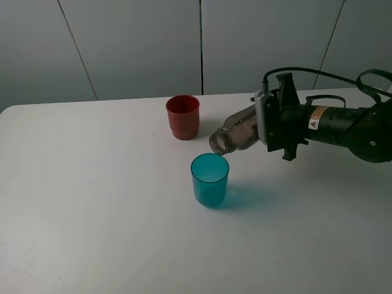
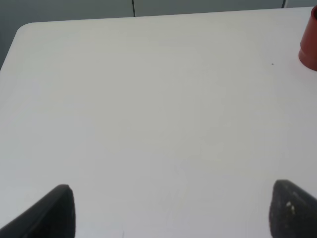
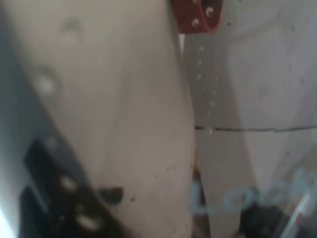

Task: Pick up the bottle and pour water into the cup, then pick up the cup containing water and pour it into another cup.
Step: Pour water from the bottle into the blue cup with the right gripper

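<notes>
My right gripper [image 1: 264, 125] is shut on the smoky grey-brown bottle [image 1: 237, 132] and holds it tipped nearly level, its open mouth just above and beside the far rim of the teal cup [image 1: 209, 179]. The teal cup stands upright at the table's middle. The red cup [image 1: 182, 117] stands upright behind it, to the left of the bottle's mouth. In the right wrist view the bottle's wall [image 3: 148, 124] fills the frame, with the red cup [image 3: 198, 15] blurred through it. My left gripper [image 2: 171, 208] is open and empty over bare table; the red cup's edge [image 2: 309, 42] shows at the side.
The white table [image 1: 92, 202] has its far edge near a grey panelled wall [image 1: 135, 43]. The right arm [image 1: 343, 125] and its cables reach in from the right.
</notes>
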{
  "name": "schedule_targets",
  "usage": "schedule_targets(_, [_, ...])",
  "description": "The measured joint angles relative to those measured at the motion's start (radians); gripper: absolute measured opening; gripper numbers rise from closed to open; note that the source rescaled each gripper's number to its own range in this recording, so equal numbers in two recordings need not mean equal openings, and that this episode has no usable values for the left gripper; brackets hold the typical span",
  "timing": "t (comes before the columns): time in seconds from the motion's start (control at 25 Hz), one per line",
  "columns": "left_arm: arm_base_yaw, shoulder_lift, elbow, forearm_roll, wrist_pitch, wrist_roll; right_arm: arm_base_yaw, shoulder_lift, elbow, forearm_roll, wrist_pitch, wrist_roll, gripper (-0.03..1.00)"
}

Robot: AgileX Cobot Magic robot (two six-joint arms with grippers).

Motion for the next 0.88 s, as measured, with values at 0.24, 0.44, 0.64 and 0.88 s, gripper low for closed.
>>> schedule_targets(0.24, [0.0, 0.0, 0.0, 0.0, 0.0, 0.0, 0.0, 0.0, -0.014, -0.01, 0.002, 0.0, 0.0])
schedule_targets(0.44, [0.0, 0.0, 0.0, 0.0, 0.0, 0.0, 0.0, 0.0, -0.039, -0.032, 0.006, 0.0, 0.0])
schedule_targets(0.64, [0.0, 0.0, 0.0, 0.0, 0.0, 0.0, 0.0, 0.0, -0.04, -0.075, 0.015, 0.0, 0.0])
schedule_targets(0.88, [0.0, 0.0, 0.0, 0.0, 0.0, 0.0, 0.0, 0.0, -0.04, -0.1, 0.015, -0.005, 0.0])
